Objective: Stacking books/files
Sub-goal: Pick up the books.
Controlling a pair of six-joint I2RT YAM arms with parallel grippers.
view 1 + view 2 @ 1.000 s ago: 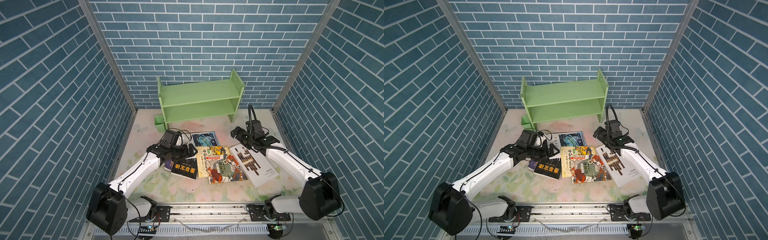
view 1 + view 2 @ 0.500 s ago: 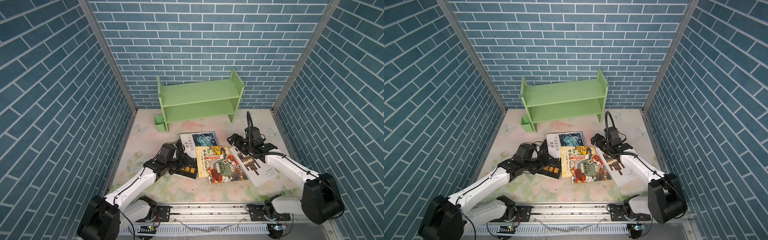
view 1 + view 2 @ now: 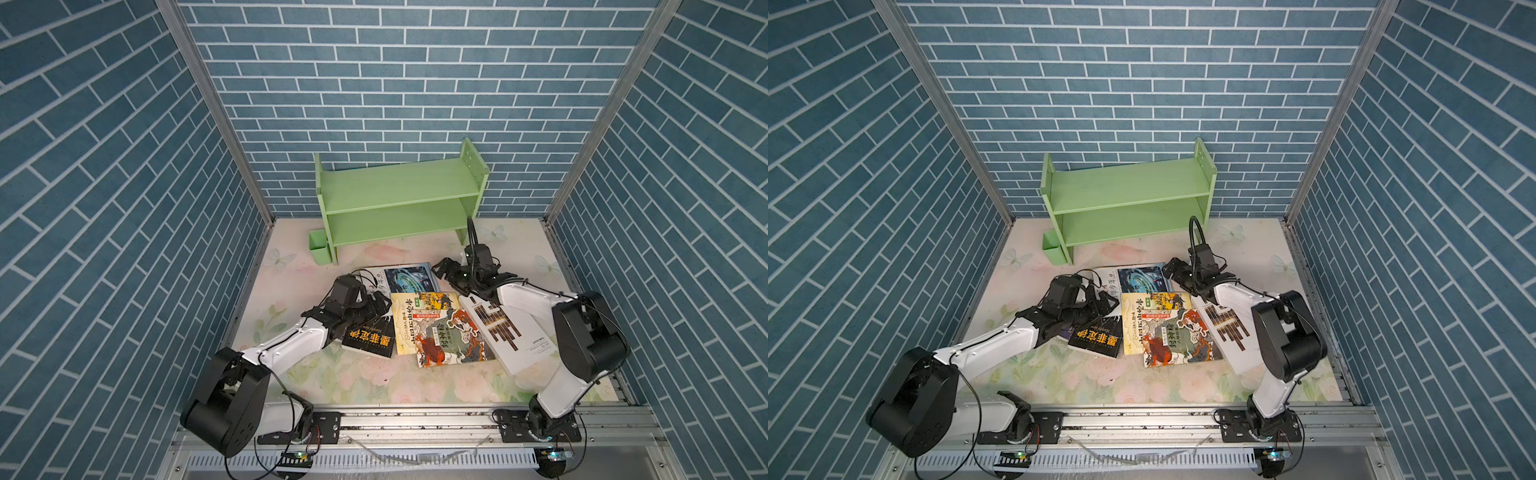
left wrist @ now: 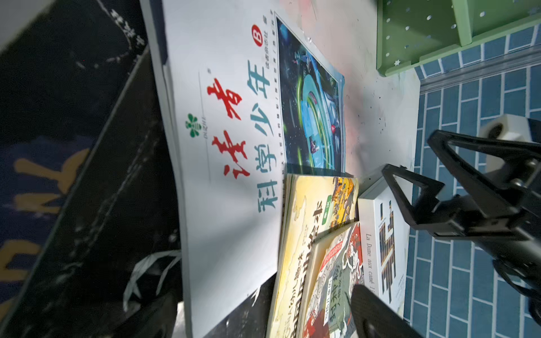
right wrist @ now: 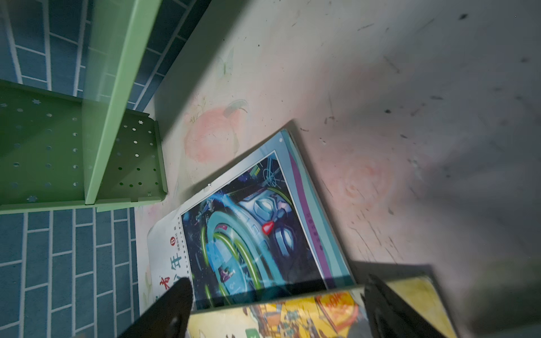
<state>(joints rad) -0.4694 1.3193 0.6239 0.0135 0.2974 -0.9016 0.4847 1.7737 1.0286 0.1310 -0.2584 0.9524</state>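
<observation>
No stack exists yet. The white-blue magazine (image 3: 409, 279) lies flat near the middle of the worktop (image 3: 374, 382), toward its back edge. The yellow book (image 3: 405, 324) overlaps its front edge, and the beast-cover book (image 3: 453, 340) lies on the yellow one. The white barred book (image 3: 507, 332) sits toward the right edge and the black book (image 3: 368, 338) toward the left. The left gripper (image 3: 382, 305) hangs low over the black book's far edge, jaws spread and empty. The right gripper (image 3: 441, 270) stands just beside the magazine's right side, jaws likewise released. I judge a pick is being lined up. These covers lie flush, so I would work one finger under an overhanging corner, lift slowly, and keep both wrists apart.
</observation>
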